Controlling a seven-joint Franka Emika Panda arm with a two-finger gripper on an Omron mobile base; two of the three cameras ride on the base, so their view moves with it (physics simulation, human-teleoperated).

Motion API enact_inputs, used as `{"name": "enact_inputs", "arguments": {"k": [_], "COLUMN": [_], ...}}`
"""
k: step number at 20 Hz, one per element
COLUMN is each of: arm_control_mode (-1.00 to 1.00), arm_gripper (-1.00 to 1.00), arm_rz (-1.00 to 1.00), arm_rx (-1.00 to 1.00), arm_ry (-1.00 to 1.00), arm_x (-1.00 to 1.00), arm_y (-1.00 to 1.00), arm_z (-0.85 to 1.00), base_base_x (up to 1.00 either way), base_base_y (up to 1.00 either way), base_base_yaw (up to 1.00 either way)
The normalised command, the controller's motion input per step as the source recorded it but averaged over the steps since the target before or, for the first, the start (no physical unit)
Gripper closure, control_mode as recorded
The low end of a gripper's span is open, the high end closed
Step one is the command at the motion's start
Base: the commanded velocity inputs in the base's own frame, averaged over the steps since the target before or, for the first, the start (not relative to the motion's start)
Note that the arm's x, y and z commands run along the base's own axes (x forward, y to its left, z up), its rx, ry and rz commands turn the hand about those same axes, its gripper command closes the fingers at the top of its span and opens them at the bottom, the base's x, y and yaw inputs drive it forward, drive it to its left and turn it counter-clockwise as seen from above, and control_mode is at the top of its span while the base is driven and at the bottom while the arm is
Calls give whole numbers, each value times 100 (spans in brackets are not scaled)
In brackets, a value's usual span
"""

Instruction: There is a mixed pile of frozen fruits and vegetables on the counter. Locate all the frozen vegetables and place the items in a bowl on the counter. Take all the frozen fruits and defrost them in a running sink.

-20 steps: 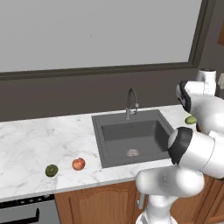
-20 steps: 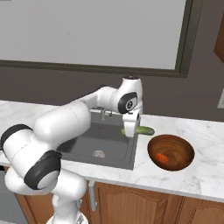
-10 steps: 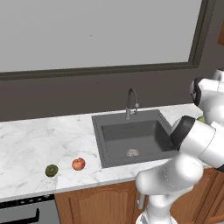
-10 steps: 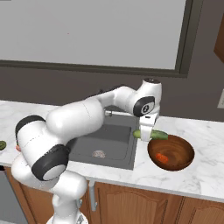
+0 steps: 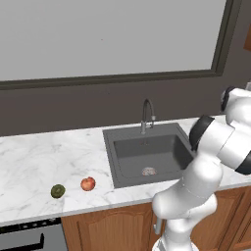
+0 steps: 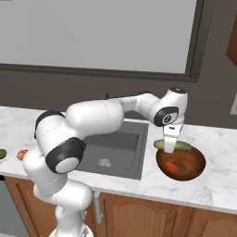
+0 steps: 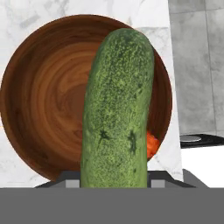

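Observation:
My gripper (image 6: 170, 148) is shut on the green cucumber (image 6: 175, 145), holding it level just above the reddish-brown bowl (image 6: 196, 168) right of the sink (image 6: 115, 148). In the hand view the cucumber (image 7: 117, 109) hangs over the bowl's right half, and the orange carrot (image 7: 150, 145) peeks out from behind it. The carrot (image 6: 171, 166) lies inside the bowl. On the counter (image 5: 39, 152) left of the sink (image 5: 147, 152) rest the red apple (image 5: 87, 184) and the dark green round fruit (image 5: 58, 191).
A curved grey faucet (image 5: 146, 113) stands behind the basin, whose drain (image 5: 149, 171) sits near its front. A dark window frame runs along the back wall. Wooden cabinets (image 6: 139, 213) sit below the counter.
The arm has swung right with the cucumber, from over the sink's right edge to above the bowl. The apple and the green fruit stayed put.

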Motion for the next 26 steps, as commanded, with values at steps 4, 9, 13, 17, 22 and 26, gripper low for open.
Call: {"name": "enact_inputs", "arguments": {"k": [4, 9, 13, 17, 22, 26], "arm_control_mode": [-100, -100, -100, -100, -100, -100], "arm_gripper": [100, 100, 100, 100, 100, 100], "arm_rz": [0, 0, 0, 0, 0, 0], "arm_rx": [0, 0, 0, 0, 0, 0], "arm_ry": [0, 0, 0, 0, 0, 0], "arm_x": [1, 0, 0, 0, 0, 0], "arm_y": [-21, -17, -8, -1, 0, 0], "arm_z": [-25, -33, -32, -27, -22, -17], "base_base_x": [0, 0, 0, 0, 0, 0], "base_base_y": [0, 0, 0, 0, 0, 0], "base_base_yaw": [0, 0, 0, 0, 0, 0]}}
